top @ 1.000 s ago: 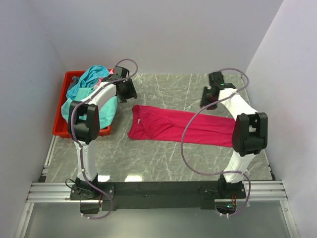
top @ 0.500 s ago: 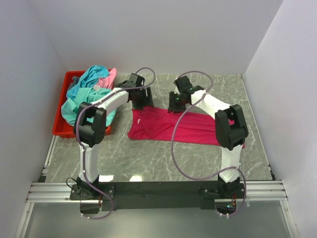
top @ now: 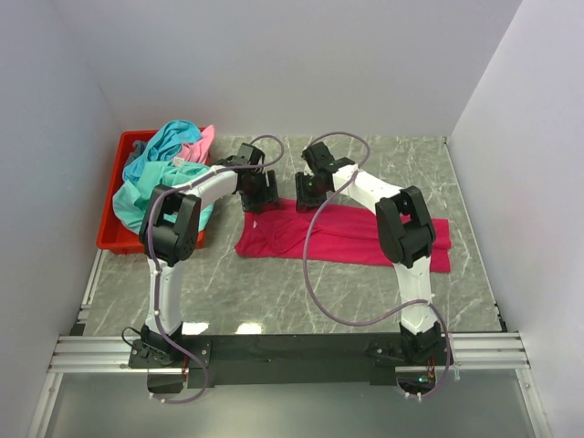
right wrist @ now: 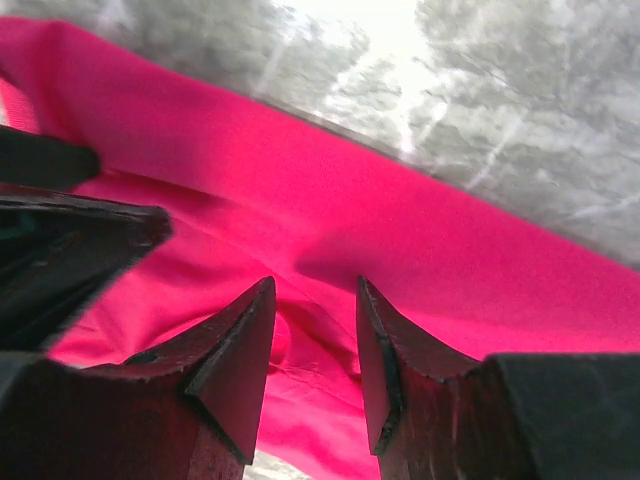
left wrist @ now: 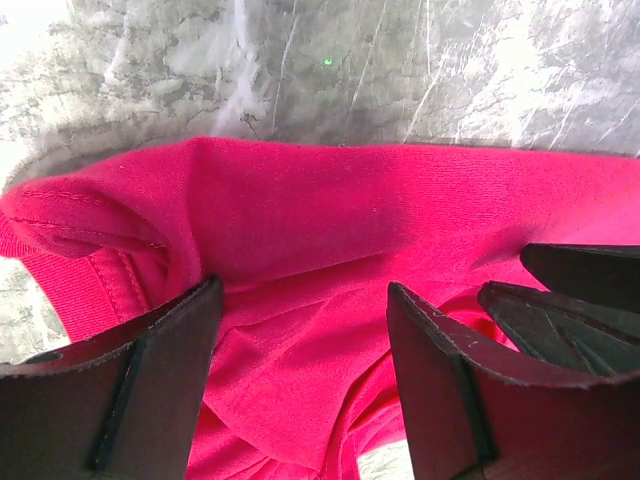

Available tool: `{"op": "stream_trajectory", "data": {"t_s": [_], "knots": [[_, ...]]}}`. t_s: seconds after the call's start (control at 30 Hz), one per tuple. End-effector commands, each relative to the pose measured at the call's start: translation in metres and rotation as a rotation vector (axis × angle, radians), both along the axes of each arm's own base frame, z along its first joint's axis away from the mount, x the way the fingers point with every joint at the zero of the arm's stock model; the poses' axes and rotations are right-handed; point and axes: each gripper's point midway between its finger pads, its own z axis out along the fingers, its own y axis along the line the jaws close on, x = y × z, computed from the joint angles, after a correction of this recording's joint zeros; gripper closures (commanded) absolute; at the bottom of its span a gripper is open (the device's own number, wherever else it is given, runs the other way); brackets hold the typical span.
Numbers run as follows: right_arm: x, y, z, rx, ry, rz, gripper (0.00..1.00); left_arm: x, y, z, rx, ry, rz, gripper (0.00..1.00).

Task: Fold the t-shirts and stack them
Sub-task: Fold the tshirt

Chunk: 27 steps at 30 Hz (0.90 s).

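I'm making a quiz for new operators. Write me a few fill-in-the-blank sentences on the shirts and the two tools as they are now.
The t-shirt spread on the table is coloured ___.
The other t-shirts, teal and ___, are heaped in the red bin.
The left tool and right tool are both over the spread t-shirt's ___ edge, away from the arm bases.
The left tool's jaws stand ___.
Missing words: magenta-red; pink; far; open.
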Motion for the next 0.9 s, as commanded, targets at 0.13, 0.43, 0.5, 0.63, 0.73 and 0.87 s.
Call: {"op": "stream_trajectory", "data": {"t_s": [0.13,0.43,0.5,0.63,0.73,0.87], "knots": [[-0.013,-0.017,0.021,-0.057,-0.051,-0.006,0.55,-0.005,0.001,-0.004,0.0,0.015,0.004,0.27],[-0.026,-0.008,0.026,-0.049,-0.044,0.024,0.55,-0.009,0.003,-0.006,0.001,0.022,0.01,0.27],[-0.022,-0.007,0.032,-0.049,-0.052,0.013,0.55,-0.011,0.003,-0.008,0.0,0.029,0.013,0.27],[-0.018,-0.006,0.041,-0.047,-0.063,0.003,0.55,-0.013,0.004,-0.009,-0.003,0.032,0.018,0.27],[-0.019,-0.006,0.04,-0.048,-0.058,0.004,0.55,-0.014,0.004,-0.008,-0.002,0.031,0.018,0.27],[-0.024,-0.004,0.043,-0.044,-0.064,0.008,0.55,-0.015,0.005,-0.008,-0.003,0.03,0.023,0.27]]}}
